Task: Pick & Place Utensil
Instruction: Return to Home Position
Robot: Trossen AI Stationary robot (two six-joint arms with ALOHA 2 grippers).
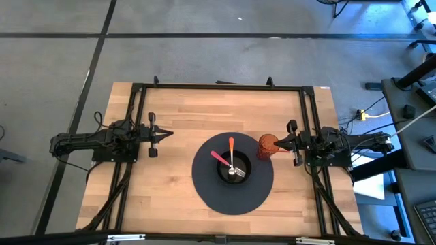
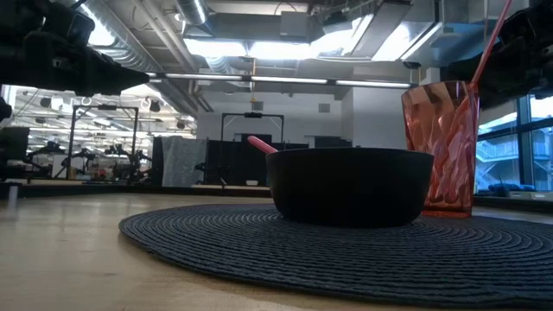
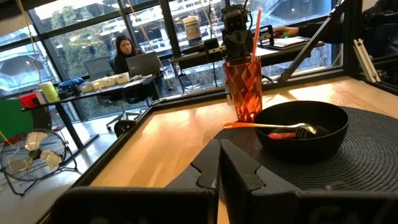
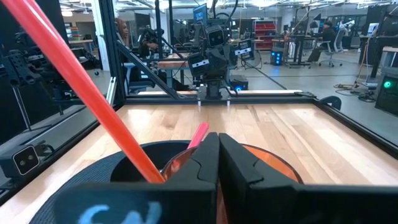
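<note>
Closest to me, the right gripper [image 4: 218,146] shows its fingers pressed together on nothing, tips just beside the red cup [image 1: 267,145] at the gray mat's [image 1: 208,197] edge. Left gripper [image 1: 165,135] is likewise closed and empty, well apart from the mat. Black bowl [image 1: 221,178] sits mid-mat between them, pink fork [image 1: 219,158] and orange spoon [image 1: 231,146] inside, handles over the rim. From above I see both handles; the low view shows only the pink tip.
</note>
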